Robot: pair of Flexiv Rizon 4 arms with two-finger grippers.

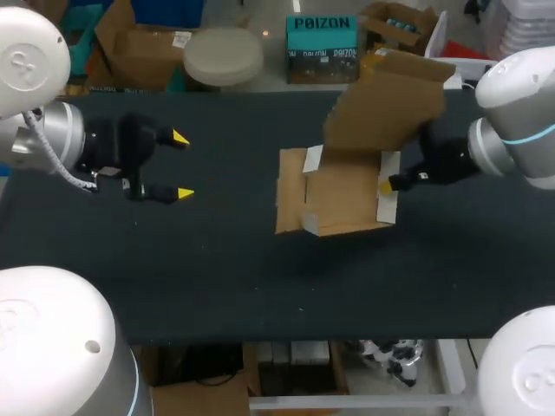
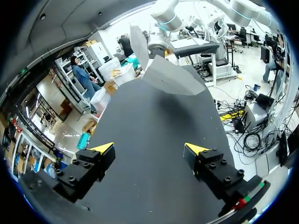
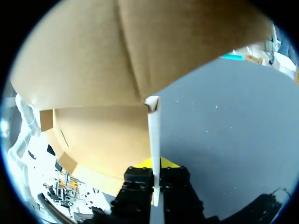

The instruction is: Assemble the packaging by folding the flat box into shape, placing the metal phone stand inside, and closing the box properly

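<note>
Right end effector [image 1: 388, 185] grasps the box [image 1: 342, 199] at its 3 o'clock; left end effector [image 1: 182, 165], at 9 o'clock, released.

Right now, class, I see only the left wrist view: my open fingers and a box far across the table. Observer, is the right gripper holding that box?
Observer: Yes. In the right wrist view the right gripper is shut on a thin wall of the cardboard box, edge-on between its fingers.
Operator: Is the lid closed?
Observer: No. The head view shows the big flap raised above the box.
Operator: Anything inside it yet?
Observer: The head view shows only bare cardboard inside.
</note>
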